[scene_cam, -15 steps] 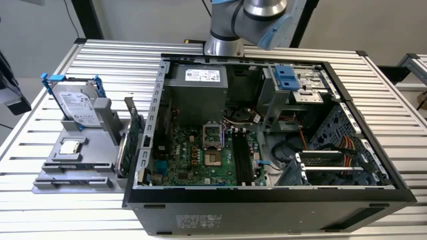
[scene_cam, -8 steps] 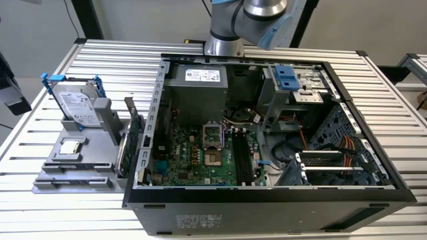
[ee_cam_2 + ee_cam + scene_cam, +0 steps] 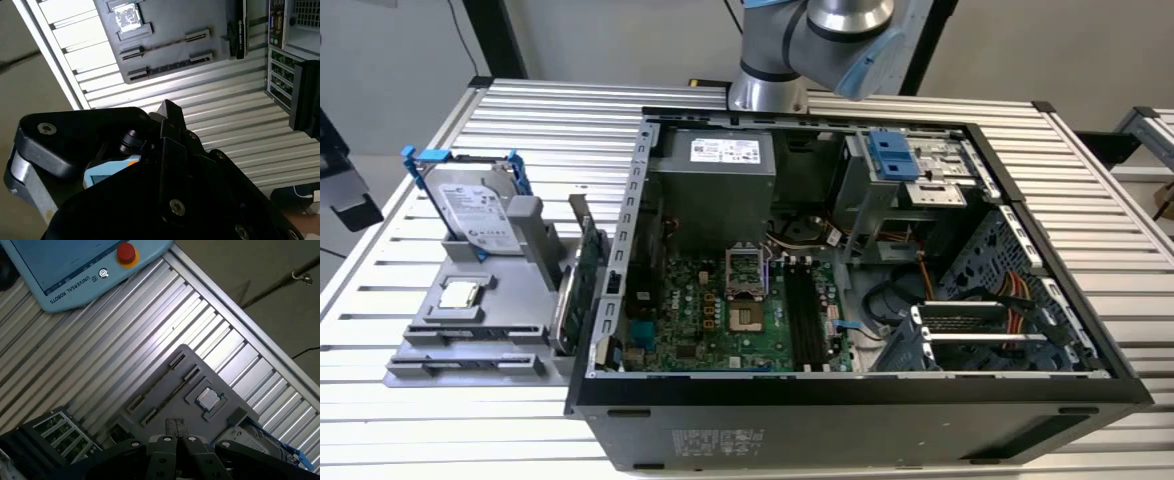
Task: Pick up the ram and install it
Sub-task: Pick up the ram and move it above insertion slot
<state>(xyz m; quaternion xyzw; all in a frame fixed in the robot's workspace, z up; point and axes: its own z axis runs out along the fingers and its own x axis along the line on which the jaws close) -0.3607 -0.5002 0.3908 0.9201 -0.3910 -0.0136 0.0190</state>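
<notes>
Grey tray (image 3: 161, 390) beyond tool (image 3: 176, 430), beside case (image 3: 854, 432)

One open computer case (image 3: 854, 430), one hard drive (image 3: 470, 215), one processor chip (image 3: 459, 294), one grey holder (image 3: 454, 362).

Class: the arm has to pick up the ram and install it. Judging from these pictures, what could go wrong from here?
1. In the first wrist view the claw points toward the grey holder tray, which also carries a processor chip; a misaimed descent might strike that chip.
2. The motherboard's black memory slots sit deep in the computer case beside loose cables; the arm might snag those or hit the case wall.
</notes>
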